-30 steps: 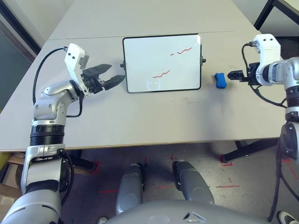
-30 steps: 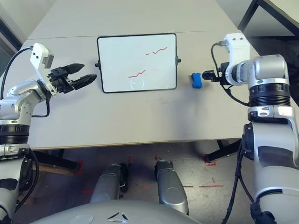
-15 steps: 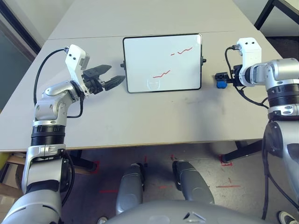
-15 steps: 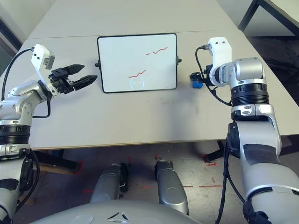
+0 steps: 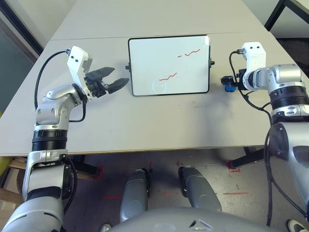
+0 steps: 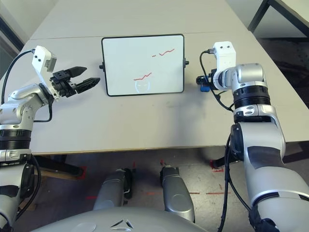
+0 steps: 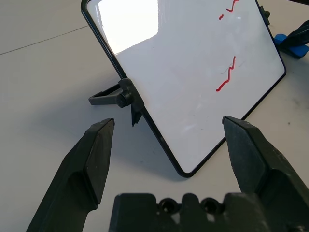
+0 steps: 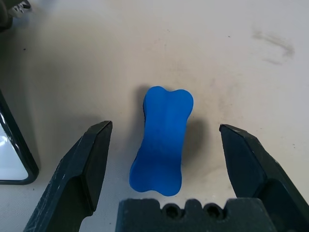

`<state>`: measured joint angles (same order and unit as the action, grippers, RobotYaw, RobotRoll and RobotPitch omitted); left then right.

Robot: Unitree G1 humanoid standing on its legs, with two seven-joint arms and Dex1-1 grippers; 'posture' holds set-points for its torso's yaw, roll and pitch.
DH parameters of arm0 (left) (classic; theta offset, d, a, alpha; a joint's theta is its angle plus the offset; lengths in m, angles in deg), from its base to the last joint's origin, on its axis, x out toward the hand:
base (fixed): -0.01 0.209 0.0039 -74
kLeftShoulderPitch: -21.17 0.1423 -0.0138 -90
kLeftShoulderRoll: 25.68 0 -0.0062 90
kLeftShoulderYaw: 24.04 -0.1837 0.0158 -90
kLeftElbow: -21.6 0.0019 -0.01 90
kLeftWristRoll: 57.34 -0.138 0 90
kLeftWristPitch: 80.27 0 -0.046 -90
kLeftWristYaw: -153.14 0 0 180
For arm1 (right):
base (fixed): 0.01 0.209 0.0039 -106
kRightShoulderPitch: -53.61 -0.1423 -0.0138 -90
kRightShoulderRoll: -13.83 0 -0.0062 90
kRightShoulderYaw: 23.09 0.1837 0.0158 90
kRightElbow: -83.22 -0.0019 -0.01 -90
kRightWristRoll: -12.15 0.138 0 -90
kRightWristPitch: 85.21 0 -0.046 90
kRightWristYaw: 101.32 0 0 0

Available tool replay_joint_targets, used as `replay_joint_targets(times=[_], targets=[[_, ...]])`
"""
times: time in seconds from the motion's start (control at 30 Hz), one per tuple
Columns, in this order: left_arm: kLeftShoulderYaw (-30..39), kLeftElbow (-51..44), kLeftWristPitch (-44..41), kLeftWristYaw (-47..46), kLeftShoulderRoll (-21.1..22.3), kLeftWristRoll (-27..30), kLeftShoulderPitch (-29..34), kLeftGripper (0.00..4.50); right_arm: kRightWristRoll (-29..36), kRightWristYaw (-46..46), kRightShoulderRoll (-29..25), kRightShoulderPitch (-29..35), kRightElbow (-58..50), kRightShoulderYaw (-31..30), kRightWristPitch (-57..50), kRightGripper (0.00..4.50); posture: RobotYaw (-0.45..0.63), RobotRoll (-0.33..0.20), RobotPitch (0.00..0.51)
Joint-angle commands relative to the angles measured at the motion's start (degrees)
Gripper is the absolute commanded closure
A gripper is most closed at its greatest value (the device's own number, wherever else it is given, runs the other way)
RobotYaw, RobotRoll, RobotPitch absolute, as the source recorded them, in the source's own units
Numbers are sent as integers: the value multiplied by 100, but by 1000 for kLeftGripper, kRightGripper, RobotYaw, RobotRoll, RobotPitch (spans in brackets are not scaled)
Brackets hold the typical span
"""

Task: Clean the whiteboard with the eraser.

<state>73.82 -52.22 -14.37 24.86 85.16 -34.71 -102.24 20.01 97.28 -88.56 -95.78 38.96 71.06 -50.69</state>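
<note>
The whiteboard [image 5: 169, 65] stands propped up in the middle of the table, white with a thin black frame and two red squiggles [image 5: 188, 53] on it. The blue, bone-shaped eraser [image 8: 162, 140] lies on the table just right of the board. My right gripper [image 8: 164, 159] hangs directly over it, open, one finger on each side and clear of the block. My left gripper [image 5: 112, 79] is open beside the board's left edge, near the small black knob [image 7: 126, 95], with nothing in it.
The grey table [image 5: 145, 121] has bare surface in front of the board and behind it. A seam [image 5: 96, 37] runs across the table behind the board. Dark table legs [image 5: 277, 12] stand at the far right.
My right gripper has swung left and down over the eraser, which now sits between its open fingers. The left arm has stayed where it was.
</note>
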Motion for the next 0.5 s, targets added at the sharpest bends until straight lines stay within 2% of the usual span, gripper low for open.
replay_joint_targets(times=[0.03, 0.33, 0.43, 0.5], targets=[[-12, -32, 35, -6, 43, -77, 38, 0, -55, -16, 26, -10, 102, 31, 48, 42, -214, 0, 151], [-12, -36, 32, -20, 38, -90, 20, 0, -102, -30, 61, 45, 251, 6, 204, 42, -212, 0, 150], [-12, -26, 45, -27, 34, -98, 14, 0, -111, -34, 75, 55, 294, -5, 233, 649, -209, 0, 147], [-12, -21, 50, -32, 32, -102, 9, 0, -120, -29, 75, 62, 317, -16, 256, 1298, -208, 0, 147]])
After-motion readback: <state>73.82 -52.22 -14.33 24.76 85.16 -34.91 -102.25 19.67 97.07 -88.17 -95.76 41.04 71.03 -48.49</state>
